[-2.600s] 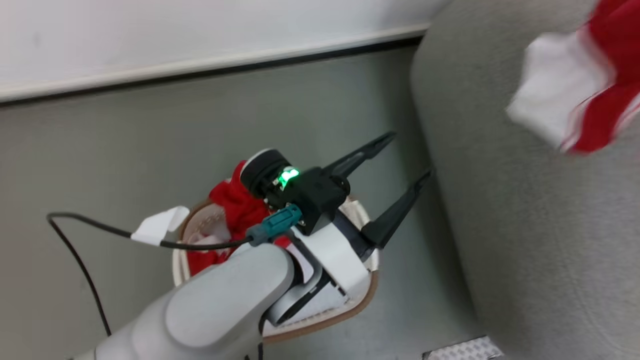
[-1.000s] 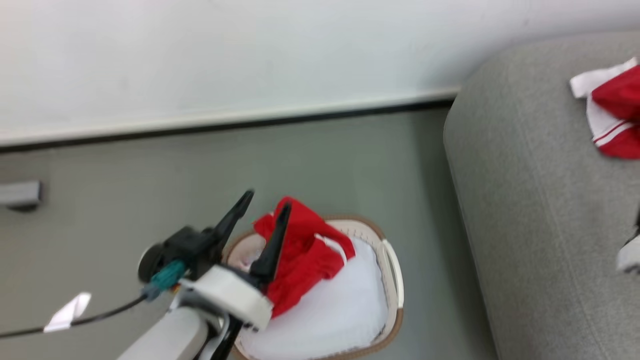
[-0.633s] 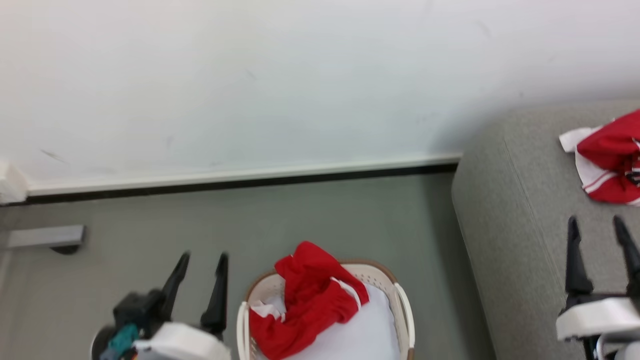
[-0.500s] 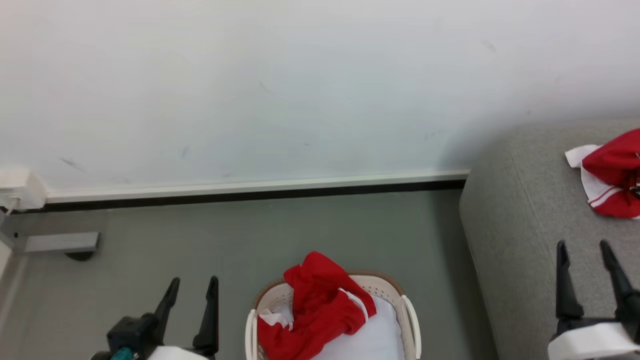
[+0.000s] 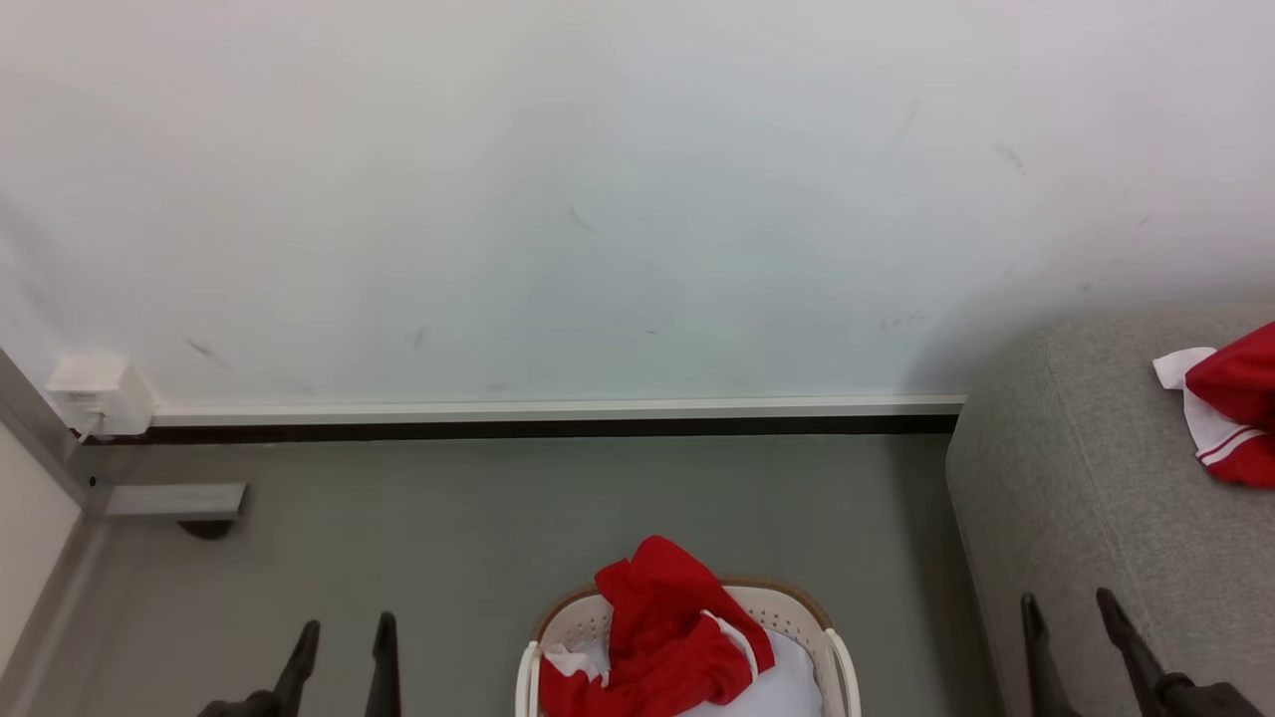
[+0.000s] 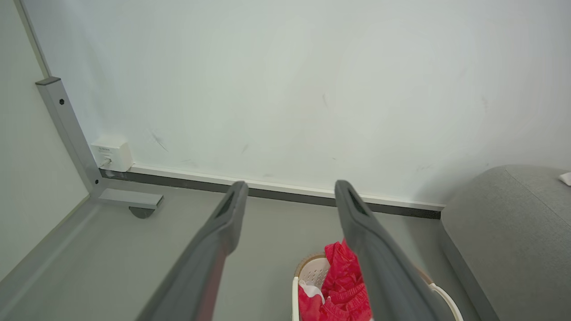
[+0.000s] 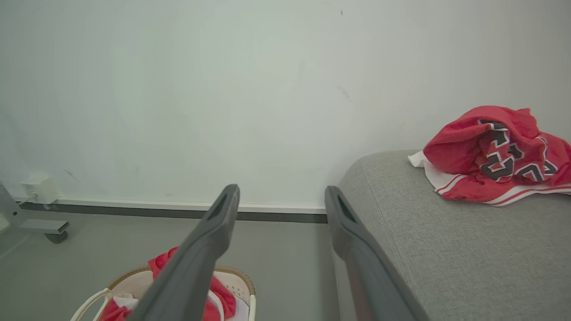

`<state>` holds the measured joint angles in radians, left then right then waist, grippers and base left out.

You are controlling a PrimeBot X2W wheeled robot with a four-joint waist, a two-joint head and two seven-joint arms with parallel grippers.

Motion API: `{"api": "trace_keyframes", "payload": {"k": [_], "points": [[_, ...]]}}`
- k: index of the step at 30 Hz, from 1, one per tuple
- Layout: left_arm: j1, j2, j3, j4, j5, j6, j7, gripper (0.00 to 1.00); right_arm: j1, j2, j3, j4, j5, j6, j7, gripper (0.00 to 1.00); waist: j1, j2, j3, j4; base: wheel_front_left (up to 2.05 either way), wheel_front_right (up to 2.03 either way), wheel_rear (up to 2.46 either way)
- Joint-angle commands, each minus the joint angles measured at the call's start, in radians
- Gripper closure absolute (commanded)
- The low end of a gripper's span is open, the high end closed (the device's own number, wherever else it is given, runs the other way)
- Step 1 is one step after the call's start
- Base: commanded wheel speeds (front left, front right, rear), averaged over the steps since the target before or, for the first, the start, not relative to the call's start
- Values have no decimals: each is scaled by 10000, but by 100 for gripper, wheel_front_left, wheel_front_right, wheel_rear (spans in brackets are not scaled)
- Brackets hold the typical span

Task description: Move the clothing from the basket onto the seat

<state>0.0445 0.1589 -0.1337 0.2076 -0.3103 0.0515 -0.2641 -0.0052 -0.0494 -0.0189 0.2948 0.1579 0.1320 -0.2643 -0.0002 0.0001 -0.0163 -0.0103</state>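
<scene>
1. Left gripper (image 5: 346,625) and right gripper (image 5: 1066,597): both spread, empty, fingers pointing toward wall (image 5: 637,199).
2. First garment (image 5: 667,652) heaped in basket (image 5: 797,607), peak toward wall, no clear long axis.
3. Second garment (image 5: 1235,418) crumpled on seat (image 5: 1076,518).
4. Count: two garments, one basket.

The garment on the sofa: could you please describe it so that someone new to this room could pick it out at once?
Find the large grey sofa to the robot's right. On its flat top lies a crumpled red jersey with white striped trim. Unlike the red clothing heaped in the basket on the floor, it shows dark lettering edged in white.
</scene>
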Motion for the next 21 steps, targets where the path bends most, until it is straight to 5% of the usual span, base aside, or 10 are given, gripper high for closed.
{"api": "trace_keyframes", "payload": {"k": [1,21], "points": [[135,-106,182,50,235,-115,-3,0,129,-27,92,75,83,-25,0,0,2,-1,-16,-21,0,0,0],[-49,-805,1114,284,1224,-1029,-5,0,-131,-28,422,37,155,-25,-1,0,2,-1,157,-265,0,0,0]]}}
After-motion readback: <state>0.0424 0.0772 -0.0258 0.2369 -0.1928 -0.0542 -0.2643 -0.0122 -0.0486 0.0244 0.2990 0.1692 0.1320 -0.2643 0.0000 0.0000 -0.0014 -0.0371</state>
